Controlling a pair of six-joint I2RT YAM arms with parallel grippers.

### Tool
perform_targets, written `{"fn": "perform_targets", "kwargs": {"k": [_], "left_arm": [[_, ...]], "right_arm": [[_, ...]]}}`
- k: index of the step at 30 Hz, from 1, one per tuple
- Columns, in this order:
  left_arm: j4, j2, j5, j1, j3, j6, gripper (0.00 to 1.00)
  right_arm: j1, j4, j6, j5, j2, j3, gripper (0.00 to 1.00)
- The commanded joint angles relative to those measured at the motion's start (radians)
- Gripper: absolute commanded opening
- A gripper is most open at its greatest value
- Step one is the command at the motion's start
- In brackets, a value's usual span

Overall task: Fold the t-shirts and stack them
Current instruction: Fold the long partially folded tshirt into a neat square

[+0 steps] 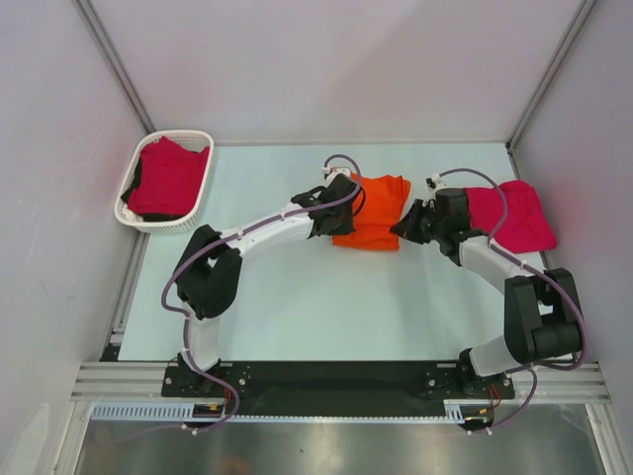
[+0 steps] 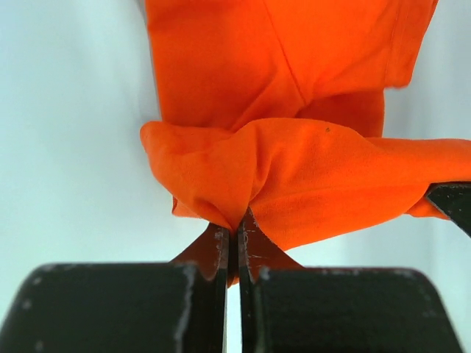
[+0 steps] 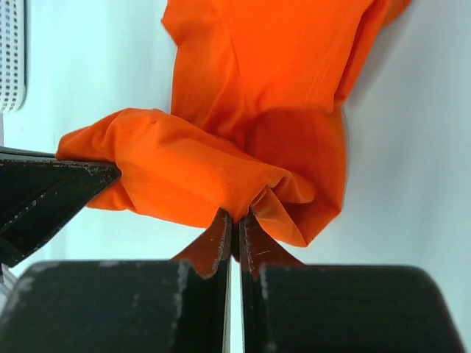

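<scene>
Orange cloth sits at the middle of the top external view: the orange t-shirt lies on the pale table, towards the far side. Both arms reach in from the near edge. The left gripper meets the shirt's near left corner and the right gripper its near right corner. The shirt lies beyond both grippers, its long axis running away from the arm bases, and neither arm is clearly nearer. A crimson-pink t-shirt lies flat just beside the right arm, on its outer side. A white lattice basket holding another crimson-pink shirt stands well apart to the left.

From the left wrist, we see the left gripper pinched shut on a gathered tuck of orange t-shirt. The near hem is raised and rumpled, while the rest spreads flat beyond. A dark fingertip of the right gripper shows at the right edge, level with the hem.

From the right wrist, we see the right gripper likewise closed tight on a fold of orange t-shirt. The left gripper's finger enters from the left, and the basket shows at the upper left edge.

We judge that the next move carries the raised near hem away from the bases, over the flat part. Nothing stands in that path; the crimson-pink shirt on the right is the closest thing to avoid.
</scene>
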Motion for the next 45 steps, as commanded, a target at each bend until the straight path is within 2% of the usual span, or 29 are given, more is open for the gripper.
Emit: {"fn": "perform_targets", "kwargs": {"k": [1, 10, 19, 21, 22, 23, 25, 26, 28, 29, 32, 35, 37, 40, 42, 43, 44, 45], "left_arm": [[-0.007, 0.046, 0.006, 0.036, 0.116, 0.067, 0.0], [-0.017, 0.195, 0.079, 0.103, 0.3, 0.123, 0.0], [-0.008, 0.371, 0.227, 0.167, 0.536, 0.196, 0.02], [-0.002, 0.394, 0.243, 0.177, 0.57, 0.213, 0.18], [-0.005, 0.396, 0.264, 0.178, 0.576, 0.219, 0.33], [-0.008, 0.393, 0.258, 0.18, 0.572, 0.227, 0.71], [-0.016, 0.353, 0.214, 0.18, 0.544, 0.231, 0.94], [-0.014, 0.329, 0.192, 0.18, 0.494, 0.234, 1.0], [0.009, 0.248, 0.124, 0.18, 0.429, 0.239, 0.99], [0.024, 0.217, 0.105, 0.18, 0.353, 0.242, 1.0], [0.104, 0.096, 0.062, 0.18, 0.198, 0.25, 1.0], [0.171, -0.018, 0.04, 0.18, 0.063, 0.247, 1.0], [0.22, -0.063, 0.025, 0.18, -0.002, 0.242, 0.99], [0.263, -0.144, 0.001, 0.18, -0.106, 0.235, 1.0], [0.286, -0.184, 0.0, 0.18, -0.158, 0.23, 0.99], [0.286, -0.193, 0.003, 0.18, -0.172, 0.224, 0.79], [0.294, -0.199, 0.0, 0.178, -0.192, 0.219, 0.54], [0.3, -0.211, -0.004, 0.18, -0.2, 0.218, 0.3]], "right_arm": [[-0.006, 0.103, -0.021, 0.072, 0.055, 0.078, 0.01], [-0.005, 0.14, -0.019, 0.089, 0.274, 0.251, 0.04], [-0.006, 0.135, -0.013, 0.191, 0.4, 0.353, 0.05], [-0.006, 0.118, -0.005, 0.237, 0.414, 0.381, 0.05], [-0.005, 0.12, -0.004, 0.256, 0.422, 0.385, 0.06], [-0.005, 0.121, -0.004, 0.291, 0.427, 0.394, 0.08], [0.0, 0.12, -0.019, 0.31, 0.436, 0.408, 0.32], [0.005, 0.118, -0.021, 0.358, 0.43, 0.414, 0.57], [0.035, 0.174, -0.039, 0.424, 0.395, 0.376, 0.74], [0.049, 0.21, -0.047, 0.478, 0.335, 0.311, 0.89], [0.121, 0.343, -0.093, 0.563, 0.173, 0.194, 1.0], [0.189, 0.373, -0.13, 0.609, 0.07, 0.097, 1.0], [0.201, 0.342, -0.128, 0.591, 0.005, 0.071, 0.97], [0.213, 0.281, -0.124, 0.5, -0.03, 0.063, 0.87], [0.215, 0.275, -0.122, 0.454, -0.033, 0.054, 0.61], [0.213, 0.264, -0.116, 0.422, -0.018, 0.06, 0.39], [0.213, 0.252, -0.104, 0.413, 0.0, 0.071, 0.0], [0.21, 0.229, -0.104, 0.4, 0.018, 0.086, 0.0]]}}
